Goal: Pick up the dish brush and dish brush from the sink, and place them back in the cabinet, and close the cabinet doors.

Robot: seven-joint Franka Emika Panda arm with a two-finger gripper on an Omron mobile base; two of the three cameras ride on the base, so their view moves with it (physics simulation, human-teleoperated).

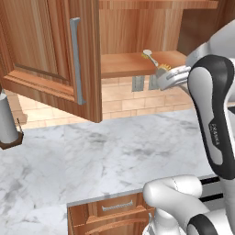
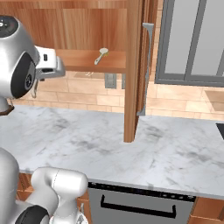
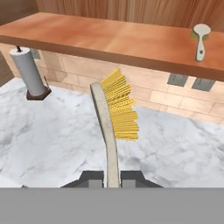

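Tan handle of the dish brush point(image 3: 109, 131) is clamped between the fingers point(image 3: 112, 178), which are closed tight on its lower end; the handle runs straight out along the hand's axis, yellow bristles point(image 3: 121, 107) facing to the right in the hand view. The held brush is seen below and just short of the front edge of the cabinet shelf point(image 3: 109, 41), so the shelf lies ahead and above the brush tip; a lift and a forward reach are judged necessary before release. The other dish brush with the round white head point(image 3: 200, 39) is already lying on the shelf, well to the right, handle pointing toward the shelf edge; it is judged clear of the drop spot. Both cabinet doors are open: the left door point(image 1: 50, 50) hangs wide, the right door point(image 2: 133, 70) stands edge-on. A paper towel holder point(image 3: 29, 72) stands on the marble tabletop point(image 1: 105, 151) off to the left, well apart. Wall outlets point(image 3: 177, 79) sit under the shelf. Risk noted: bristles catching the shelf lip
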